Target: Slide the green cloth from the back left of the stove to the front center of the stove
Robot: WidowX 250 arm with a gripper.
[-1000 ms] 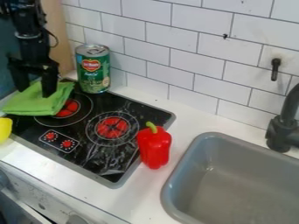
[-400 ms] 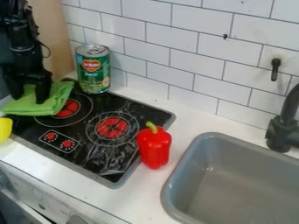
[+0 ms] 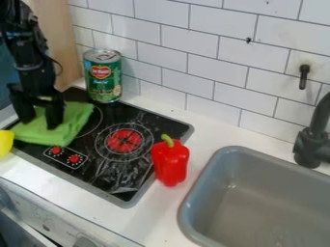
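Landmark is the black cooktop [image 3: 138,169]. Green cloth [image 3: 72,121] lies flat-ish on its left part in the view, covering much of the left burner ring; how far it runs behind the gripper [image 3: 40,121] is hard to make out. Gripper points down onto the cloth, fingers apart, green showing in the gap. Tips are dark and their exact contact with the cloth can't be told; arm is cut off at the top left.

Green can [image 3: 103,77] stands upright at the cooktop's back corner, behind the cloth; its base contact is hard to judge. Red pepper [image 3: 171,164] with green stem is upright at the cooktop's right edge, hiding a bit of the rim. Yellow object [image 3: 5,143] is left of the cooktop, mostly cut off, can't say what it is. Gray sink [image 3: 188,205] is set into the white desk [image 3: 151,223] right of the cooktop, lower and right parts cut off. Black faucet [image 3: 310,144], also cropped, is farther right. White tiled wall [image 3: 199,58] behind the cooktop.
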